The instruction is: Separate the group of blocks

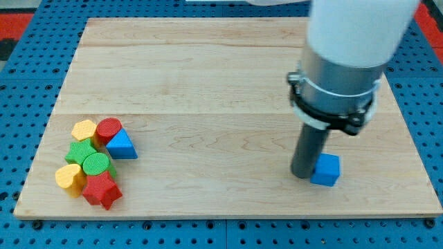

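Observation:
A tight group of blocks lies at the view's lower left: a yellow hexagon point(84, 129), a red cylinder point(108, 129), a blue triangle point(121, 145), a green block point(79, 152), a green cylinder point(96, 164), a yellow heart point(69, 177) and a red star point(102, 190). They touch one another. A blue cube point(326, 169) stands alone at the view's lower right. My tip point(304, 174) rests on the board right against the blue cube's left side, far to the right of the group.
The wooden board point(208, 83) lies on a blue perforated table point(21, 104). The arm's white and grey body point(342, 55) hangs over the board's upper right.

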{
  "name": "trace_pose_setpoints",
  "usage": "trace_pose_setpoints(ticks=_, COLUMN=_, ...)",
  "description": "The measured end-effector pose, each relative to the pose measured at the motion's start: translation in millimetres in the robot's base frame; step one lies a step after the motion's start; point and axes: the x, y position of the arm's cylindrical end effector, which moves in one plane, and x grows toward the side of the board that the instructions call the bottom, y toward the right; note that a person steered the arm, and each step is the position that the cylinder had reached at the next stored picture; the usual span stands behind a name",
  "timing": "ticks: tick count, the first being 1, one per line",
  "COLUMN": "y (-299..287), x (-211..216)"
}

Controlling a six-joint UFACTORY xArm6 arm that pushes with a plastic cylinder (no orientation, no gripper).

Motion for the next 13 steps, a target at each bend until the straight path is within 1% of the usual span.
trace_pose_setpoints(ticks=1, y=-32, x=61)
trace_pose_setpoints(ticks=2, y=-40, x=64)
trace_pose_setpoints(ticks=3, y=-171, x=63)
trace_pose_setpoints(ticks=4, y=-266, x=64)
trace_pose_setpoints(ticks=5, y=-275, x=63)
trace_pose_setpoints(ticks=6, y=-335, x=60)
trace_pose_setpoints(ticks=7, y=-330, x=39)
trace_pose_setpoints(ticks=8, y=-309, x=22)
trace_pose_setpoints(ticks=9, y=-282, x=19)
trace_pose_setpoints(ticks=10, y=-283, x=64)
trace_pose_setpoints(ticks=11, y=-401, x=63)
trace_pose_setpoints(ticks=12, y=-424, x=50)
trace_pose_setpoints(ticks=13, y=-378, x=0)
